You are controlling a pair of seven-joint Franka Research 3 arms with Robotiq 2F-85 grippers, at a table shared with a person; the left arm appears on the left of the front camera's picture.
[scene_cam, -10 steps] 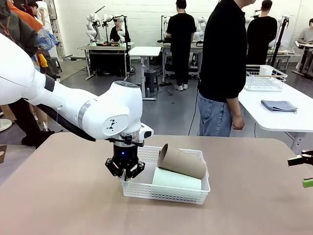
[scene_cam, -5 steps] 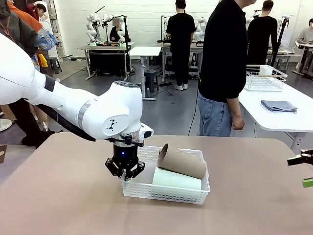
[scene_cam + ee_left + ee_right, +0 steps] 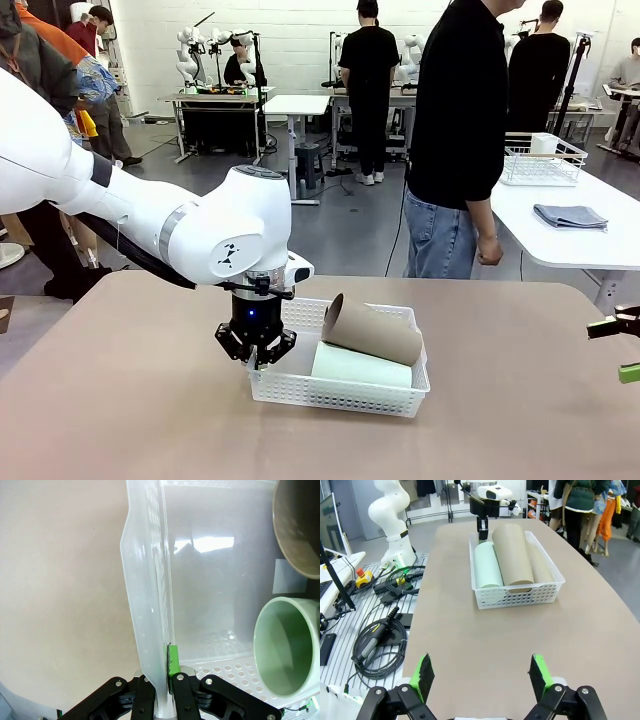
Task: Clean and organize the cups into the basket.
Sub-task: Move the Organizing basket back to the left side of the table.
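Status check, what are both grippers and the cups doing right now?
Left gripper shut on the basket wall. Right gripper open, apart from it. Mint cup and tan cups lying in basket. Nothing in the way.

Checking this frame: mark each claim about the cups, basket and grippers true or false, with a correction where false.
1. The left gripper is shut on the basket wall. True.
2. The right gripper holds a cup. False: it is open and holds nothing.
3. The mint green cup lies in the basket. True.
4. The brown cup stands upright on the table. False: it lies tilted across the basket.
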